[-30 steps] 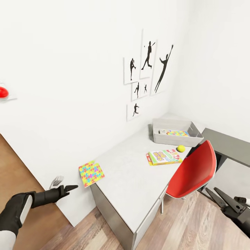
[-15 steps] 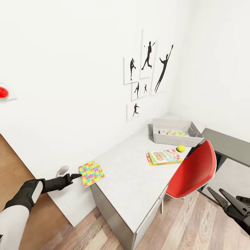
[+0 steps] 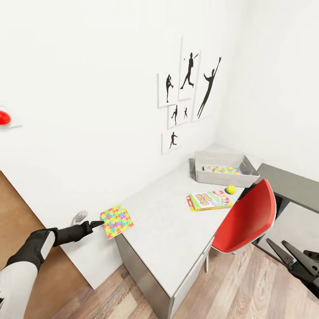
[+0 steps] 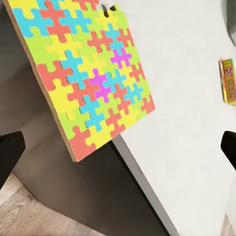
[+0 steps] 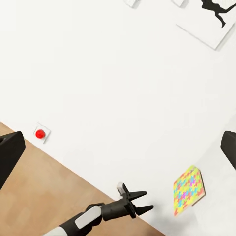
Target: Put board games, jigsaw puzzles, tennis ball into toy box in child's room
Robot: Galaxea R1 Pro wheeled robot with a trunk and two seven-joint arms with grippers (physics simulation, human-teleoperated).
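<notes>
Spread open and empty, the left gripper [image 5: 140, 201] is caught by the right wrist view, nudged closer to the jigsaw puzzle [image 3: 116, 220] since earlier.

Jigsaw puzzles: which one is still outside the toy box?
The jigsaw puzzle overhanging the table's near corner, by the left hand; the other lies inside the toy box.

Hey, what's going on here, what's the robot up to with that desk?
The robot is tidying toys into the toy box at the far end of the table. Its open left gripper reaches for a jigsaw puzzle that overhangs the table's near corner; the fingers sit at its edge without closing on it. Another puzzle already lies in the toy box. A board game and the tennis ball wait on the table beside a red chair. The right gripper hangs open, low by the chair.
</notes>
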